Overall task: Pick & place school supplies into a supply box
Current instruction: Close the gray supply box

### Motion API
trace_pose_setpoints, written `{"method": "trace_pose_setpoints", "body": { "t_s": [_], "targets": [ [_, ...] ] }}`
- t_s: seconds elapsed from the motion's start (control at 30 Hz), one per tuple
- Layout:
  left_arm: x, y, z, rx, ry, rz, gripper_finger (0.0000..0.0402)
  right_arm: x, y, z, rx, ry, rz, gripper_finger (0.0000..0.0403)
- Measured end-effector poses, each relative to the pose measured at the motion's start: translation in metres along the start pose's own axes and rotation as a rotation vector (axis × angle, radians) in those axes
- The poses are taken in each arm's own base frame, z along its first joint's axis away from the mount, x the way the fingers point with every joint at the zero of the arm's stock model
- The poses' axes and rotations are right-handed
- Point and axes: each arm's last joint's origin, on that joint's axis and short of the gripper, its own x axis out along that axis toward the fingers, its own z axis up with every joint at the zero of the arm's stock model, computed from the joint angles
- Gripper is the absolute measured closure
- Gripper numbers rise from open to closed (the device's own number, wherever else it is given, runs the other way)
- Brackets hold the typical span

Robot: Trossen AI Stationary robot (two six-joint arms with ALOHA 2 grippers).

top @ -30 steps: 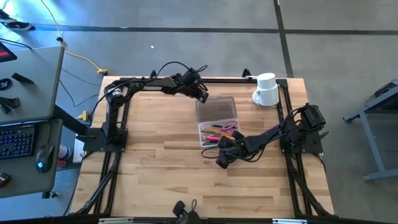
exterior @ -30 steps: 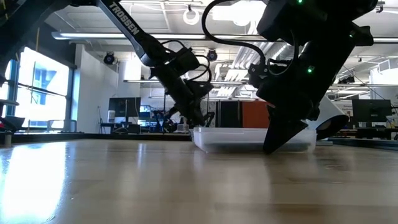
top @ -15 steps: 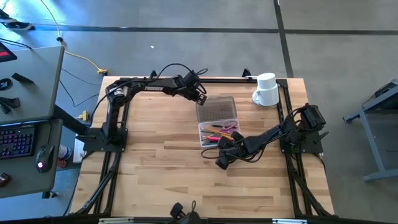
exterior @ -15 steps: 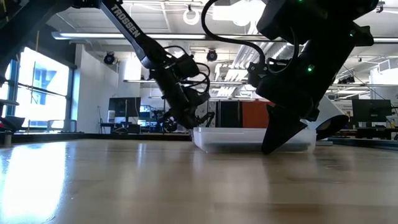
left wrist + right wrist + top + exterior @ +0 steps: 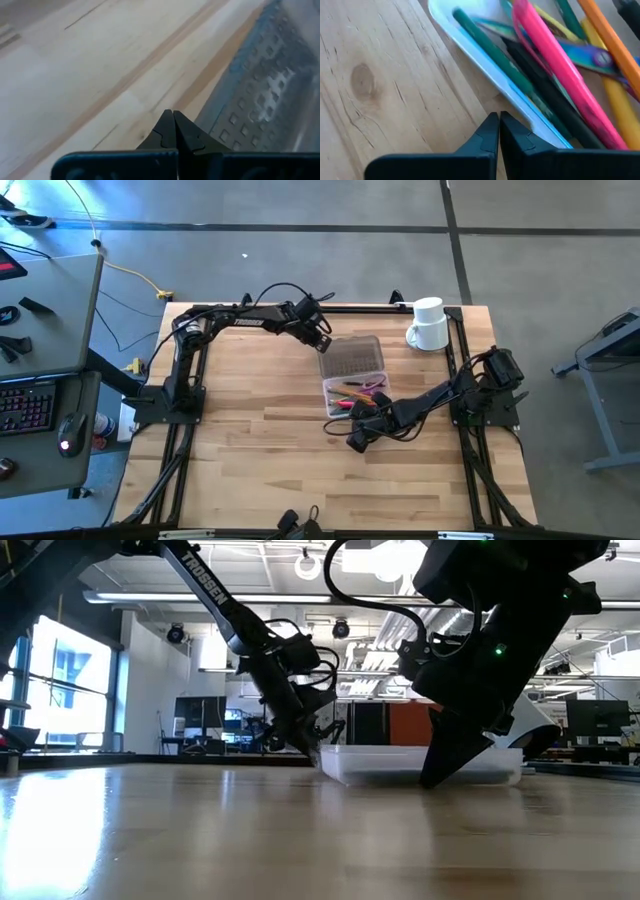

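The supply box (image 5: 352,395) lies open mid-table, its clear tray on the wood and holding several pens, pencils and purple-handled scissors (image 5: 555,65). Its grey dotted lid (image 5: 351,357) is folded back on the far side. My left gripper (image 5: 322,345) is shut, at the lid's left edge by the far corner. My right gripper (image 5: 352,422) is shut too, its tips down on the table just outside the tray's near wall (image 5: 520,107). My left gripper meets the lid's left edge (image 5: 207,120) with the outer side of its shut fingers (image 5: 314,748), slanting down from the far left. My right gripper's shut fingertips (image 5: 490,125) stand at the tray's near wall; whether they touch it I cannot tell.
A white mug (image 5: 430,325) stands at the table's far right corner. Bare wood (image 5: 260,460) lies open to the near left. Black frame rails (image 5: 185,430) run along the table's sides.
My left gripper has sunk and tipped farther down, reaching the lid's left edge. The whole box has slid a little toward the table's right edge. My right gripper has kept still.
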Motion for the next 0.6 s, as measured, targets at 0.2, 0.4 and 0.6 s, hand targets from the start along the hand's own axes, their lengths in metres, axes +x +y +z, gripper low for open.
{"method": "trace_pose_setpoints", "body": {
  "t_s": [0.2,0.4,0.6],
  "targets": [
    [0.000,-0.003,0.001,0.005,-0.009,-0.030,0.0389,0.000,0.000,0.000,0.000,0.001,0.000,0.0403],
    [-0.001,-0.005,0.001,0.015,-0.010,-0.037,0.0389,0.000,0.000,0.000,0.003,0.002,-0.001,0.0403],
    [-0.001,-0.015,0.003,0.042,-0.053,-0.079,0.0389,0.000,0.000,0.000,0.003,0.002,-0.001,0.0403]
  ]
}}
